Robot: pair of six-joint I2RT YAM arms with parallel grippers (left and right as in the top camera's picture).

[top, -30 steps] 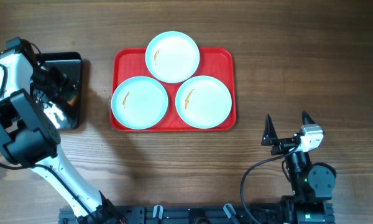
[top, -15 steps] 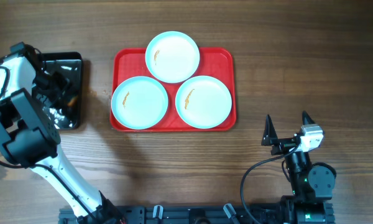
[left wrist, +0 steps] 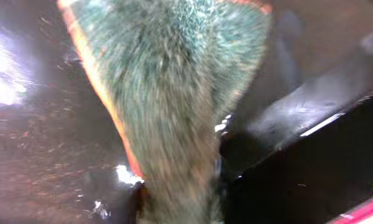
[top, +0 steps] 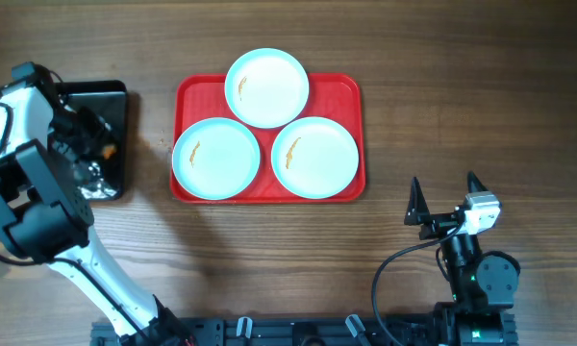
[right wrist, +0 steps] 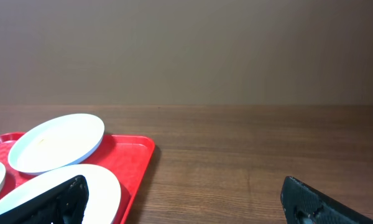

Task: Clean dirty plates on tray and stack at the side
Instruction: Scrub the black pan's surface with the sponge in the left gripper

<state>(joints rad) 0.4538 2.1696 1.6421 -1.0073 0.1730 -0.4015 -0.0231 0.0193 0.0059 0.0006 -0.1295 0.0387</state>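
Three smeared plates (top: 266, 88) lie on the red tray (top: 351, 91) — right gripper (top: 443, 185) spread wide; left gripper (top: 92, 131) in the black bin (top: 115, 96) at a green sponge (left wrist: 174, 93), grip unclear.

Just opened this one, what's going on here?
The left gripper is at the black bin beside the red tray, with a fuzzy green, orange-edged pad filling its wrist view. Whether it grips the pad is unclear. The right gripper is parked away from the tray, jaws open, holding nothing. All three plates sit on the tray, each with an orange smear, none cleaned or stacked yet.
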